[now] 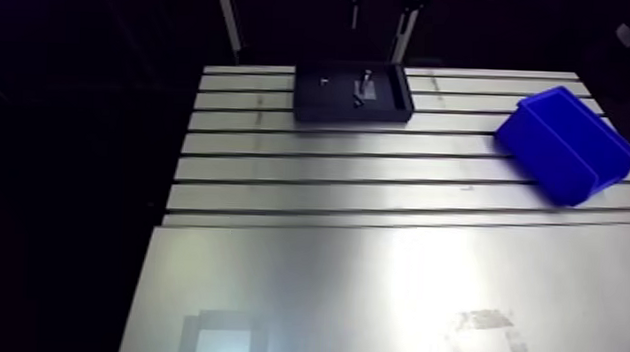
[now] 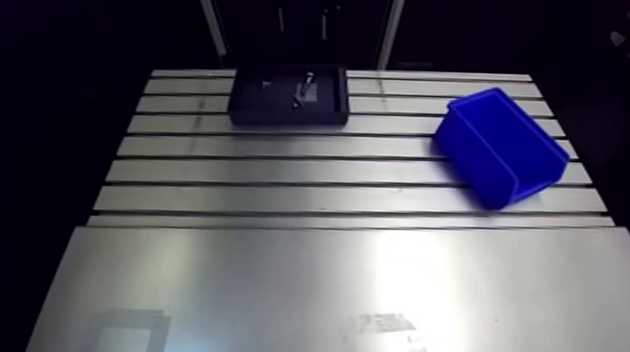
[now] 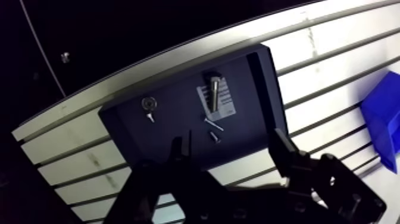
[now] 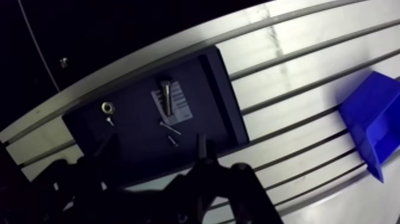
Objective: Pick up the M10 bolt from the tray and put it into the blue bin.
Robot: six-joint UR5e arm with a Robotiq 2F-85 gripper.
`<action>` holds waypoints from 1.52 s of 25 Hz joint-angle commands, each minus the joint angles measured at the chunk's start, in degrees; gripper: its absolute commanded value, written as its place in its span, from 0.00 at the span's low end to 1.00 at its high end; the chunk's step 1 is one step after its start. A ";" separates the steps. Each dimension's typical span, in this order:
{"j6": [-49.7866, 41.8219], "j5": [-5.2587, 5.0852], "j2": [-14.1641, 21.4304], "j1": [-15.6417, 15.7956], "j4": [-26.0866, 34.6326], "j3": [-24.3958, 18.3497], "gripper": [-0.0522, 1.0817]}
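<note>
On my worktop [image 1: 375,280] the bolt [image 3: 212,92] lies in the tray [image 3: 169,125], not picked up yet. My tool [image 3: 231,148] hangs over the tray, wide open and empty.

End effector [image 3: 231,148] hovering, spread wide, angled downward.

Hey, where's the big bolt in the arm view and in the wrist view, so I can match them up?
Arm view: the big bolt lies in the black tray, to the left of the blue bin.
Wrist view: it lies on the white label inside the tray, ahead of the open gripper.
Shared landmark: the black tray, with the blue bin off to one side.
</note>
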State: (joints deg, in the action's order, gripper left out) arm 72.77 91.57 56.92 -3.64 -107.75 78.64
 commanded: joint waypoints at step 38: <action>1.53 -0.56 -3.71 -0.32 -7.09 3.84 0.54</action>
State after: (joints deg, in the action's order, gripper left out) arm 73.85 91.07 53.29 -3.95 -113.33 82.18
